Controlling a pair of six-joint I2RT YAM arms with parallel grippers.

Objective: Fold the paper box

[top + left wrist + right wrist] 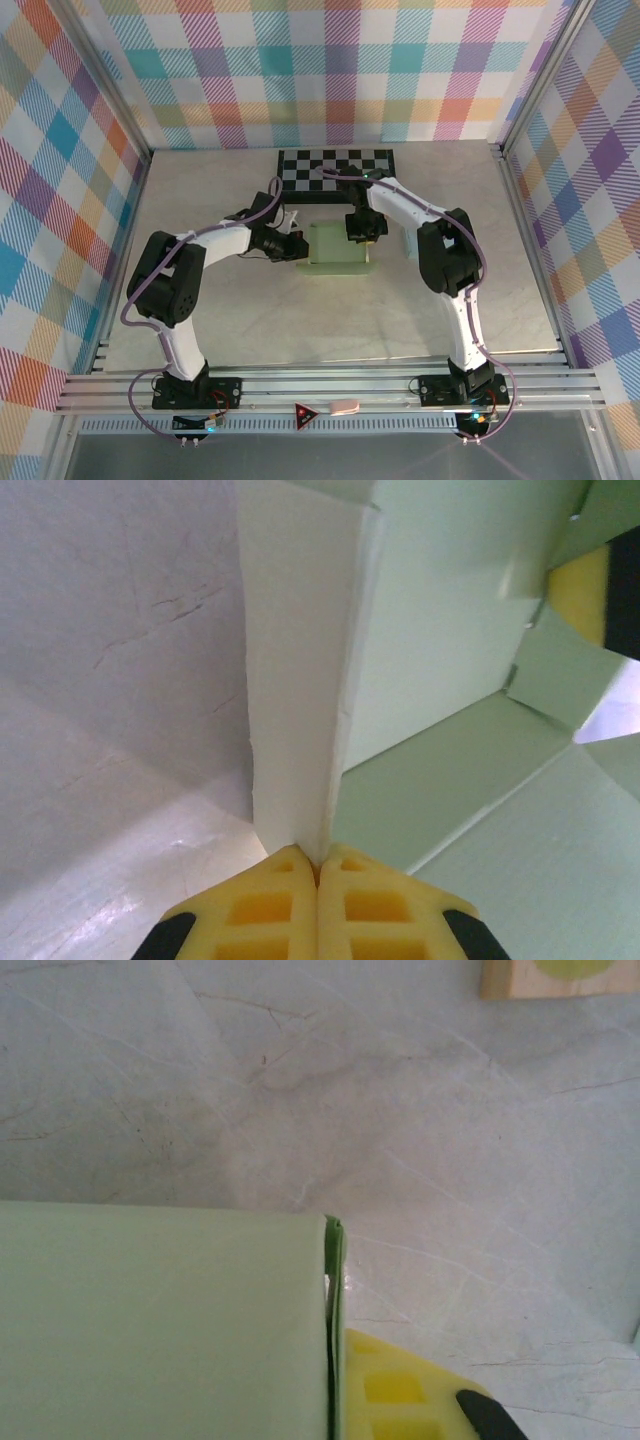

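Observation:
The pale green paper box (338, 250) lies partly folded at the middle of the table. My left gripper (297, 246) is at its left side. In the left wrist view its yellow fingers (270, 905) are pressed together on the lower end of an upright side wall (300, 670), so my left gripper (318, 865) is shut on the box. My right gripper (364, 236) is at the box's far right corner. In the right wrist view one yellow finger (400, 1390) presses against a doubled wall edge (335, 1260); the other finger is hidden behind the green panel (160, 1320).
A black-and-white checkerboard (335, 172) lies at the back of the table. A wooden block (555, 978) sits on the marble surface beyond the right gripper. A pale object (408, 240) stands right of the box. Plaid walls enclose the table.

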